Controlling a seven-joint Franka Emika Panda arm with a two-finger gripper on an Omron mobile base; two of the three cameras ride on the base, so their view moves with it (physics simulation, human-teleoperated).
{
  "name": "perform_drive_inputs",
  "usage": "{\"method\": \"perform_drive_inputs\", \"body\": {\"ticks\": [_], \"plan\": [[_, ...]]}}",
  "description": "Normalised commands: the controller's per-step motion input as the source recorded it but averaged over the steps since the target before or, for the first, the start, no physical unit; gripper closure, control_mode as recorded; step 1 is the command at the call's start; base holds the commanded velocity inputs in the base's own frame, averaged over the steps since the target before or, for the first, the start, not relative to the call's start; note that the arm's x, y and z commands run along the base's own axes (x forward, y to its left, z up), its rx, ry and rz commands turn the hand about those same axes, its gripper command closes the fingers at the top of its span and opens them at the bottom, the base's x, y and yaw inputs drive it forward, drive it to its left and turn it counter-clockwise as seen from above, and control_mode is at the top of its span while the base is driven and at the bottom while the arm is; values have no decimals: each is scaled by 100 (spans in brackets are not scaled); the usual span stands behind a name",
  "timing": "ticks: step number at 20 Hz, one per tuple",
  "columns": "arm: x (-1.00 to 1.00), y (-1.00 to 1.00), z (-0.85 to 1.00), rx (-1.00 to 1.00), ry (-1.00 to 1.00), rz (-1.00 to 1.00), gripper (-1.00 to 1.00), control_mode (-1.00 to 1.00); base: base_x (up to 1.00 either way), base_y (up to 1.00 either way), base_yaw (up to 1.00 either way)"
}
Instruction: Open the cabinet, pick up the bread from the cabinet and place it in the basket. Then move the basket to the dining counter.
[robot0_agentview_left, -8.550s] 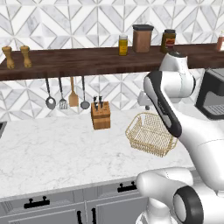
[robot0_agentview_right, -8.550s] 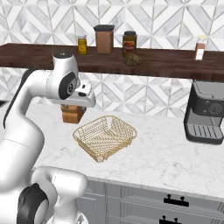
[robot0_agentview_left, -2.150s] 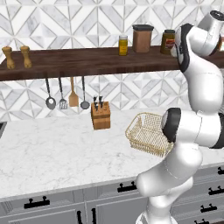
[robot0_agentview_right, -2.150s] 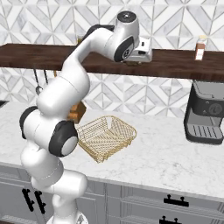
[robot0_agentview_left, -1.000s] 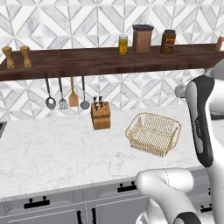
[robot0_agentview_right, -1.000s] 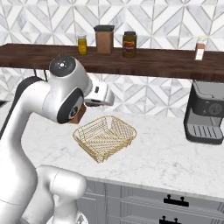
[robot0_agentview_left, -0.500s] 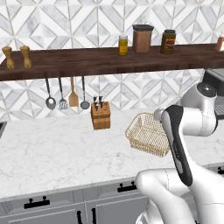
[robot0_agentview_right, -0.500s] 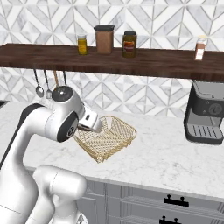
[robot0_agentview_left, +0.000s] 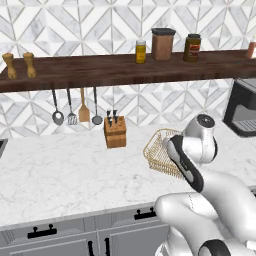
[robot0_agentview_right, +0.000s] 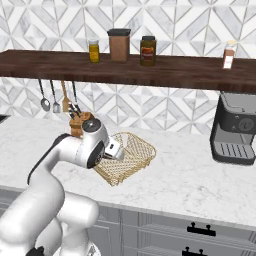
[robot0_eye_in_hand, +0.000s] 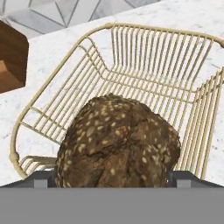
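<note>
Gripping the bread (robot0_eye_in_hand: 117, 142) between widely spread fingers, the end effector (robot0_agentview_right: 116, 151) hangs over the near-left part of the basket (robot0_agentview_right: 135, 151), and in the hand view only the dark finger tips (robot0_eye_in_hand: 183, 178) show at either side of the loaf's lower edge. That loaf is a dark brown, seed-flecked, roughly rounded lump with a cracked top; it is slightly wider than tall in the hand view, so its long axis runs across from one finger to the other, though the shape is too round to give it a clear pointing end. Behind and beneath it lie the pale gold wires of the basket, whose flared sides and thicker rim (robot0_eye_in_hand: 30, 106) curve round it. Whether the bread touches the wire floor cannot be told. From the left base camera the basket (robot0_agentview_left: 159, 152) is partly hidden by the white arm. It sits on the white marble surface (robot0_agentview_right: 185, 182), turned at an angle to the front edge. Just to its left stands the wooden knife block (robot0_agentview_left: 115, 133). Utensils hang on the tiled wall under a dark wooden shelf (robot0_agentview_right: 60, 64) carrying jars, and a coffee machine (robot0_agentview_right: 235, 127) stands well apart to the right.
</note>
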Motion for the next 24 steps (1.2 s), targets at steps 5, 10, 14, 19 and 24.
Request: {"method": "perform_drive_inputs", "body": {"ticks": [5,10,14,19,24], "plan": [[72,-11,-59,0,14,0,100,-100,0,0,0],[71,-15,-23,0,14,0,100,-100,0,0,0],[38,-7,-19,0,6,0,100,-100,0,0,0],[4,-8,-49,-1,1,0,100,-100,0,0,0],[7,-12,-46,-2,0,0,-100,-100,0,0,0]]}}
